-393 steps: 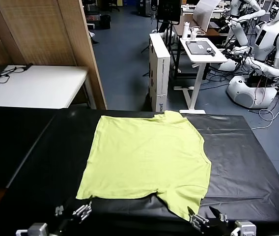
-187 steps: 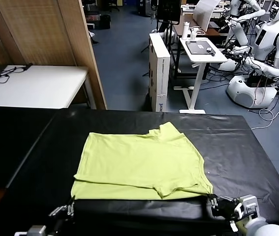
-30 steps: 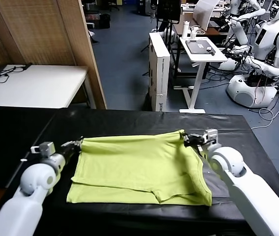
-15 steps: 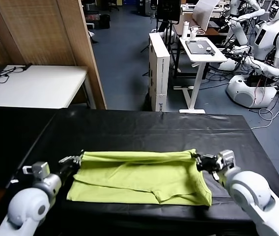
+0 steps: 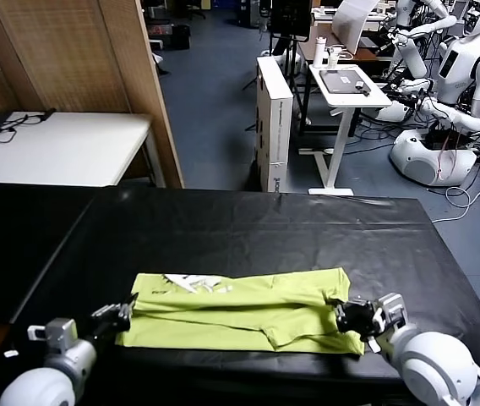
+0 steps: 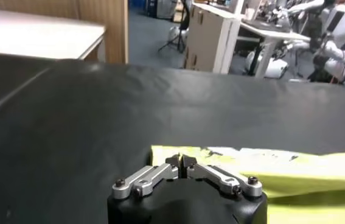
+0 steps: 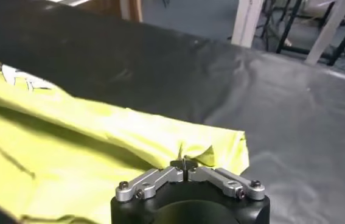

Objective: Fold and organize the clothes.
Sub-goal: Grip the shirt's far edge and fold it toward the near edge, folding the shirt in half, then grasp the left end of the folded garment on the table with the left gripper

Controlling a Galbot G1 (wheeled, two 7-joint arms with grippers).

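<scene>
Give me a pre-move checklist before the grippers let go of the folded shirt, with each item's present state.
1. Left gripper shut on the lime yellow-green cotton T-shirt at its left end: ok.
2. Right gripper shut on the shirt's right end: ok, the fabric is pinched at its tips in the right wrist view.
3. Folded layer brought to the near edge: ok, the shirt lies as a narrow band.
4. Edges aligned: not ok, the lower layer juts out at the near right corner.
5. White print tucked inside: not ok, it faces up.
6. Shirt fully on the black table cover: ok.
</scene>
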